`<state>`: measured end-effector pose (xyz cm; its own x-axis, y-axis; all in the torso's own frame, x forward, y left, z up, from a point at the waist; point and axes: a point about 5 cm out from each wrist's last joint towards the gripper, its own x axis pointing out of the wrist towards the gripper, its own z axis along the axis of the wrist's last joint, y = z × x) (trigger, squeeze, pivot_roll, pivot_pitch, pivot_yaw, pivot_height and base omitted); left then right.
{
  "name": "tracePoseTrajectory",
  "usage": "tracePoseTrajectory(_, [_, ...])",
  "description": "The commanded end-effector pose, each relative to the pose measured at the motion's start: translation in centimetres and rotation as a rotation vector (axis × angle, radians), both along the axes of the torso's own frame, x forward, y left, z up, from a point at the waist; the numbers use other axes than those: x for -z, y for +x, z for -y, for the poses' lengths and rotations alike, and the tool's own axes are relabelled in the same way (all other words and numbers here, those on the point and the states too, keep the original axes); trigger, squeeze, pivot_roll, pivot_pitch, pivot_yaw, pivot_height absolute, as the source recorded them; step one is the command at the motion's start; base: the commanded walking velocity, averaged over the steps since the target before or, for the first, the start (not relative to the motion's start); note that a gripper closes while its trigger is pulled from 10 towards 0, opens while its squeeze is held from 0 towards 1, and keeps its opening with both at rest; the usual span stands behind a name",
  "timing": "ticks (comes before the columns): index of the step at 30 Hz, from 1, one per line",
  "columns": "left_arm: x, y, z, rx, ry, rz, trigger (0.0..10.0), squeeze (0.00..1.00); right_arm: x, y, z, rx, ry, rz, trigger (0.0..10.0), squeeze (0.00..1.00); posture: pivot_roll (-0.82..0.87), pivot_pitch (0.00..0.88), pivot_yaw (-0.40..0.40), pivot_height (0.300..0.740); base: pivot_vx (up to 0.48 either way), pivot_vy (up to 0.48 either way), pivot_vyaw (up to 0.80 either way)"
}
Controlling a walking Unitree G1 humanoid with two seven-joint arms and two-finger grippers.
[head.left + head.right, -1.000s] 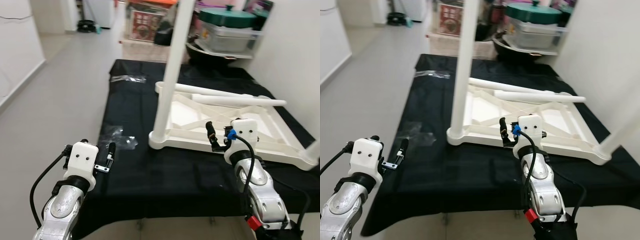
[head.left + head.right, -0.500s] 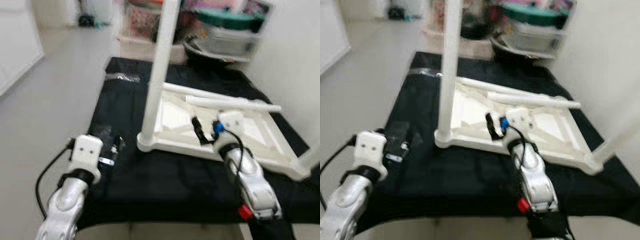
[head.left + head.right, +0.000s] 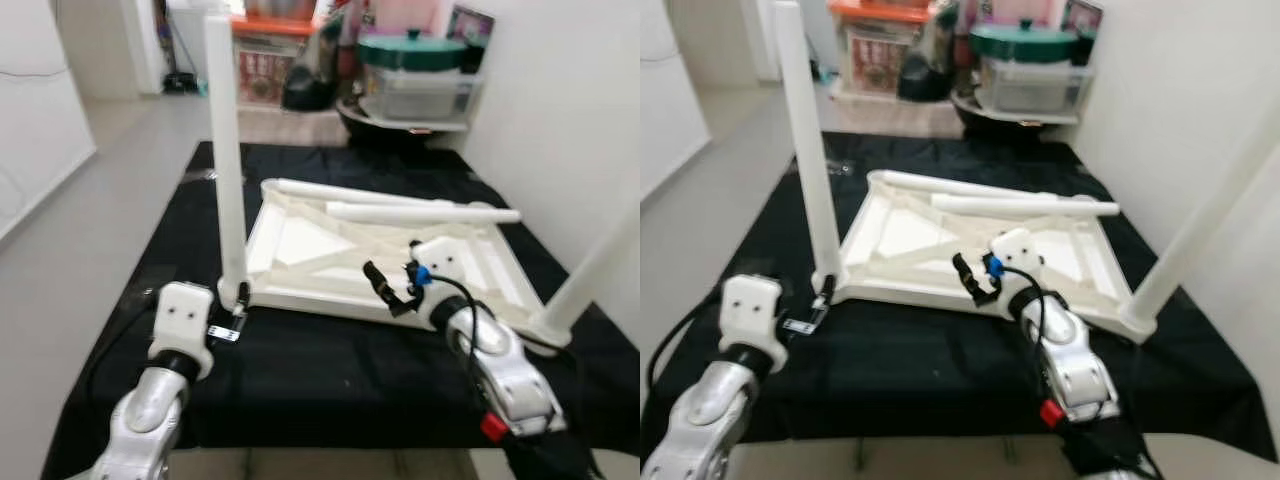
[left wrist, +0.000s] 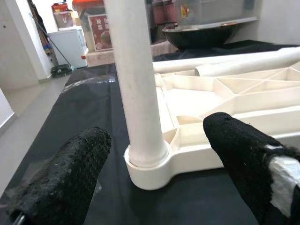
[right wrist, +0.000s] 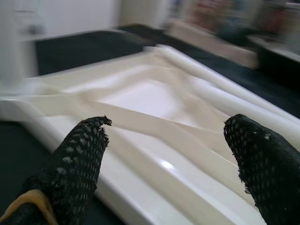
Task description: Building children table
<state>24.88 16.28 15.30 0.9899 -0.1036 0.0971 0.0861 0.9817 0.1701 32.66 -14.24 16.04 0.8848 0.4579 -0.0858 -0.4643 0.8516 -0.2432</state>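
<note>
You have the white tabletop [image 3: 340,255] lying upside down on the black-covered table [image 3: 300,350], ribs facing up. One leg [image 3: 226,150] stands upright in the tabletop's corner nearest your left arm, another upright leg [image 3: 590,280] stands at the corner nearest your right arm, and two loose legs [image 3: 400,205] lie across the tabletop's far edge.

Your left gripper [image 4: 154,187] is wide open and holds nothing; its fingers [image 4: 65,178] are short of the standing leg, which stands ahead of their tips. Your right gripper [image 5: 173,164] is also spread wide and empty, hovering over the tabletop's near rail.

Expect moulded plastic: light, rigid, smooth and likely slippery, so it may slide on the cloth when pushed. Take a loose leg around its round shaft near the middle, where it balances. To steady the tabletop, pinch the near rail or a rib, not the thin panel between ribs.
</note>
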Motion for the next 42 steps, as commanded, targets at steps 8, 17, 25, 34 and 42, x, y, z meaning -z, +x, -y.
tracePoseTrajectory(8, [0.9, -0.3, -0.4, -0.021, 0.026, -0.045, 10.0, 0.0, 0.0, 1.7, -3.9, -0.165, 0.012, -0.034, 10.0, 0.0, 0.1, 0.0, -0.14, 0.74, 0.0, 0.0, 0.0])
tracePoseTrajectory(17, [1.0, -0.3, -0.2, -0.019, 0.032, -0.046, 10.0, 0.0, 1.9, 2.5, -6.6, -0.331, -0.047, -0.164, 10.0, 0.0, 0.14, 0.0, -0.16, 0.74, 0.0, 0.0, 0.0])
tracePoseTrajectory(25, [1.0, -0.3, 0.0, -0.015, 0.031, -0.044, 10.0, 0.0, 3.2, 3.7, -6.3, -0.294, -0.156, -0.235, 10.0, 0.0, 0.15, 0.0, -0.166, 0.74, 0.0, 0.0, 0.0])
tracePoseTrajectory(34, [1.0, -0.3, 0.1, -0.02, 0.036, -0.041, 10.0, 0.0, 4.8, 4.0, -6.3, -0.266, -0.236, -0.341, 10.0, 0.0, 0.16, 0.0, -0.17, 0.74, 0.0, 0.0, 0.0])
tracePoseTrajectory(42, [0.9, -0.2, 0.0, -0.02, 0.04, -0.04, 10.0, 0.0, 5.4, 3.3, -7.6, -0.407, -0.27, -0.361, 2.0, 0.0, 0.15, 0.0, -0.17, 0.74, 0.0, 0.0, 0.0])
